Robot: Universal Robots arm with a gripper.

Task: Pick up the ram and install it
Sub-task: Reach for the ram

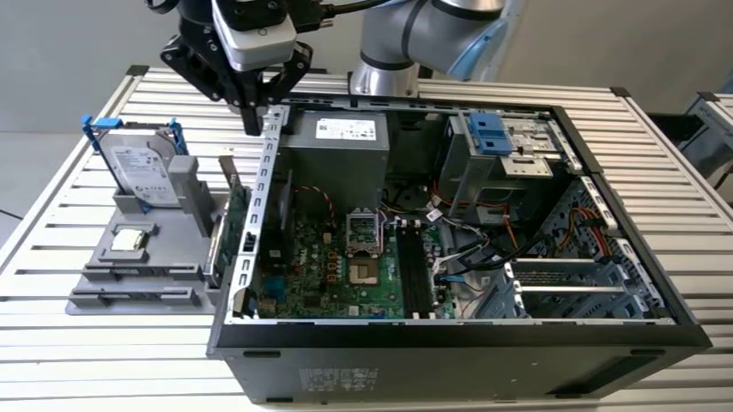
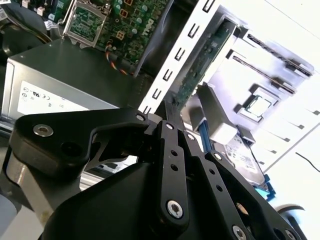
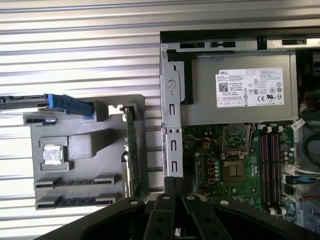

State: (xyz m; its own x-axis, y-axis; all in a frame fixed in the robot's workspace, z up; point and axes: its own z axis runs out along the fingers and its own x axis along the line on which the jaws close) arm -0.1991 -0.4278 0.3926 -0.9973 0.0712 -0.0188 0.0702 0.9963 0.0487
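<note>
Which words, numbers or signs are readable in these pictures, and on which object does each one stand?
White label on the power supply: "DELL"; other rows of print and marks, too small to read.
Label on the hard drive: too small to read.
Sticker on the computer case, outer side: too small to read.

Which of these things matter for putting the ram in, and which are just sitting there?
For the job: tool, ram edge-on in the grey holder, motherboard memory slots.
Just lying about: hard drive, expansion card, processor chip, power supply.
</note>
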